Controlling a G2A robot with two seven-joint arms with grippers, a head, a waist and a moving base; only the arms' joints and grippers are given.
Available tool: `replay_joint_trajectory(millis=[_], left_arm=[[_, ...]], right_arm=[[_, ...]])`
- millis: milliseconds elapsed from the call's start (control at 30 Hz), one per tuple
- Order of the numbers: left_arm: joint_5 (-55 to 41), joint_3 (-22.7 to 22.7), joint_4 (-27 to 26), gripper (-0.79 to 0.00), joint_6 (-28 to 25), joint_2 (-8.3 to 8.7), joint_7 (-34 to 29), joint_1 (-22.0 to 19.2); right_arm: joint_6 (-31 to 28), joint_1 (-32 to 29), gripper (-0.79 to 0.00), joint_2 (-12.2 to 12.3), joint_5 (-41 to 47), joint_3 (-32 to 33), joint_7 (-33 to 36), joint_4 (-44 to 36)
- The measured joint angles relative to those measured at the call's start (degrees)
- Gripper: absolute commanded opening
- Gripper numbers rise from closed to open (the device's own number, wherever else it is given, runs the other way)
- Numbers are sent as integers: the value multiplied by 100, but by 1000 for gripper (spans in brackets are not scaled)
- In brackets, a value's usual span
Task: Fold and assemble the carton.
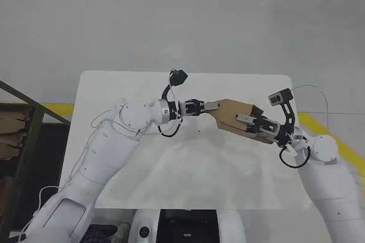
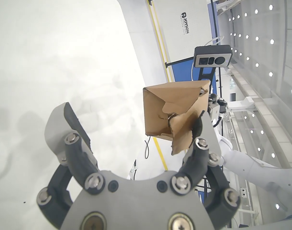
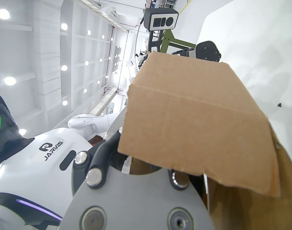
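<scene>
Left gripper [image 2: 135, 115] wide open beside the brown cardboard carton [image 2: 170, 96], above the white table [image 1: 170, 176].
Right gripper [image 1: 250, 120] holds the carton up; I would push the loose flap [image 2: 182, 130] inward slowly, along its crease.

White table [image 1: 109, 85] on grey floor [image 1: 36, 36] w/ yellow tape [image 1: 59, 109], ceiling spotlights [image 2: 256, 11]

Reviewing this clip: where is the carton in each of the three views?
Top view: carton right of centre, between the left tool and right tool.
Left wrist view: carton just beyond the open tool, a flap against one finger.
Right wrist view: carton close up, covering the tool.
Shared landmark: the white table.
</scene>
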Motion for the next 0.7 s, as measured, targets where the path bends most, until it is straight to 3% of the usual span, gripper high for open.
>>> replay_joint_trajectory(millis=[700], left_arm=[[-342, 23, -64, 0, -143, 0, 76, 116]], right_arm=[[136, 69, -785, -17, 508, -15, 242, 139]])
